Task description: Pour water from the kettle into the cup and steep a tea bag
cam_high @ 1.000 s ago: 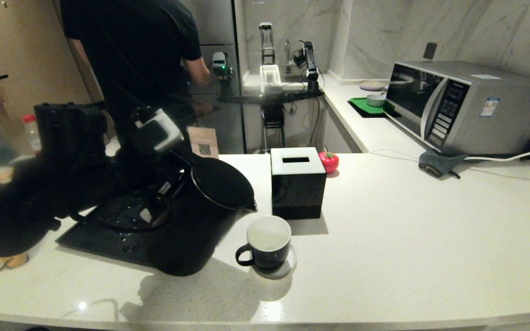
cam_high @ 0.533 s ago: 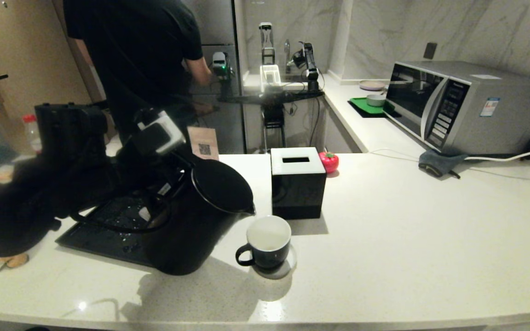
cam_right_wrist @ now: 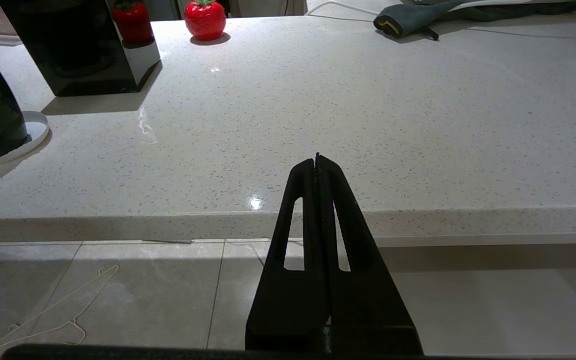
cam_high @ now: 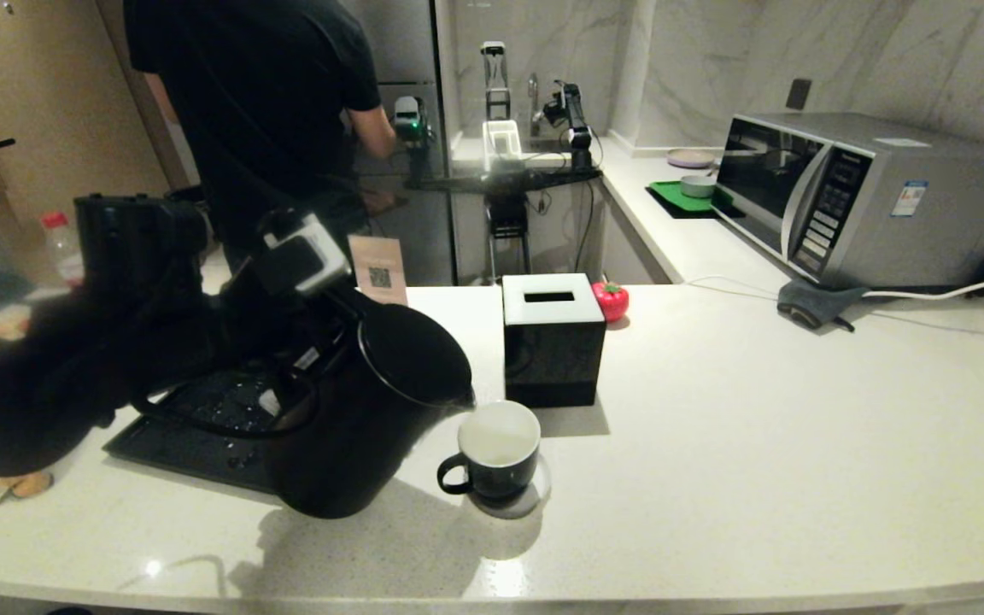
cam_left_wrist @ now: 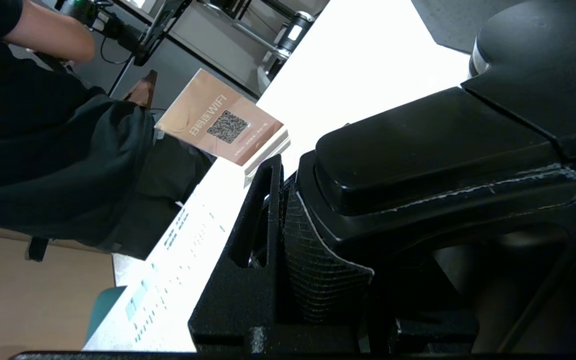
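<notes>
Left claw [cam_left_wrist: 288,235] is clamped on the handle of the kettle [cam_high: 364,410]; 1 finger [cam_left_wrist: 248,260] is seen pressed against the handle in the left wrist view. Kettle is held tilted toward the cup [cam_high: 496,453], spout [cam_high: 465,398] just above and beside the cup's rim. Cup is set on a small round coaster [cam_high: 535,495] on the worktop [cam_high: 757,444], handle turned toward the kettle side. White inside of the cup is visible; water level cannot be told. A black tray [cam_high: 193,436] lies to the left of the kettle, wet with droplets. A black tissue box [cam_high: 552,342] stands just behind the cup, a red tomato-shaped item [cam_high: 611,301] beside it. Right claw [cam_right_wrist: 318,165] is pressed shut on nothing, hung off the worktop's front edge, well apart from the cup. Tea bag is not made out.
</notes>
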Available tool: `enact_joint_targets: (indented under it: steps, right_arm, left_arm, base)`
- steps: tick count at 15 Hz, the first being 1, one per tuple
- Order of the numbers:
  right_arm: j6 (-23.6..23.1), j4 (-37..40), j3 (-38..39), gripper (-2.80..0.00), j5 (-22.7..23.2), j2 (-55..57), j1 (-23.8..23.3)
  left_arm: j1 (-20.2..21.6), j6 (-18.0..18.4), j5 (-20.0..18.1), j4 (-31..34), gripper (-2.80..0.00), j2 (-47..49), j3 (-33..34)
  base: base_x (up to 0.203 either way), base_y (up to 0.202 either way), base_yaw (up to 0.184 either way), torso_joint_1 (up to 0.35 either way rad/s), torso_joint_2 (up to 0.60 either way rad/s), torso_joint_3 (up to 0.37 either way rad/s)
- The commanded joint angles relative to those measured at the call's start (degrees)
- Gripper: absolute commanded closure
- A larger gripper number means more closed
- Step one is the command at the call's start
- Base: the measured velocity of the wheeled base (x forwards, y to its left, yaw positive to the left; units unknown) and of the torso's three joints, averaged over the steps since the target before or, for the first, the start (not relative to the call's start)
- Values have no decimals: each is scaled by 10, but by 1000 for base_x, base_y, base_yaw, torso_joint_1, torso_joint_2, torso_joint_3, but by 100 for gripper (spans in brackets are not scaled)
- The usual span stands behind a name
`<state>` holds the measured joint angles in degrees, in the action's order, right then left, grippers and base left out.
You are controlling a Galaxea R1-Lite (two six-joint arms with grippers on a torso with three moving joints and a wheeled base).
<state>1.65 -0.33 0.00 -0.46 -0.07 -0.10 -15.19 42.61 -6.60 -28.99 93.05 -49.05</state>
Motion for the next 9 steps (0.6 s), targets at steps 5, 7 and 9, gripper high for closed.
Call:
enact_joint_targets:
  steps: [5,7,9]
  right_arm:
    - [0,0,0,0,0,1,0]
    - [0,0,0,0,0,1,0]
    - [0,0,0,0,0,1,0]
  left_arm:
    - [-4,10,7,21,0,0,-11]
    - [-7,14,7,22,0,0,-13]
    - [-9,15,10,23,0,0,-13]
  base:
    - [0,0,0,0,0,0]
    - [0,0,0,0,0,0]
    - [0,0,0,0,0,0]
